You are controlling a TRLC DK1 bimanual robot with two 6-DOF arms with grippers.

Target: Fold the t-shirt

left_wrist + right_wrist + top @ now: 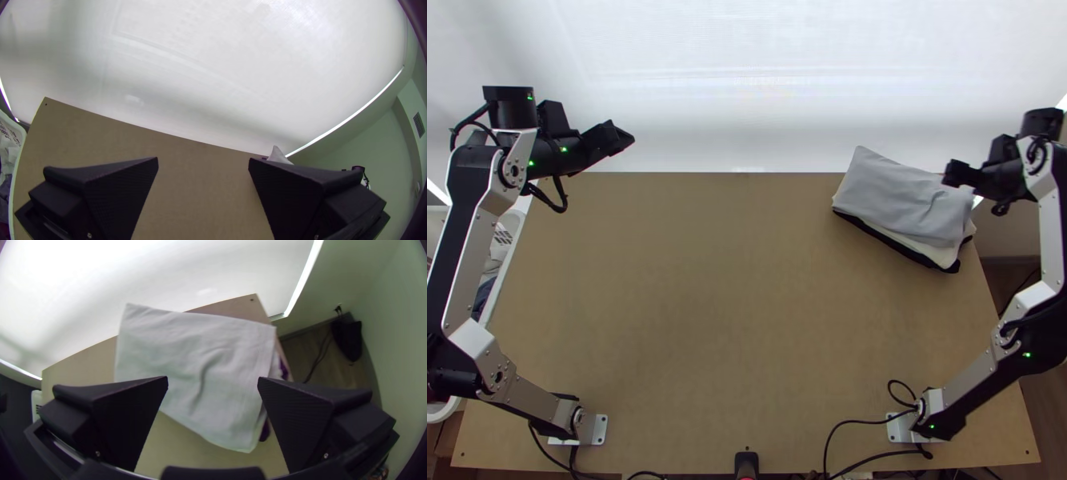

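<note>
Folded cloths lie stacked at the table's far right corner, a light grey one (907, 196) on top of white and black ones; the grey cloth (200, 369) lies flat with small creases in the right wrist view. My right gripper (957, 174) is above the stack's right part; in its wrist view the right gripper (213, 382) stands open, nothing between its fingers. Beyond the table's far left corner is my left gripper (623, 140), away from the cloths; the left gripper (203, 162) is open and empty in its wrist view.
The brown table (731, 304) stretches between the arms. A white basket (503, 240) with cloth in it stands along the left edge. A white screen (747, 80) rises behind the far edge. Black cables (851, 424) lie near the right arm's base.
</note>
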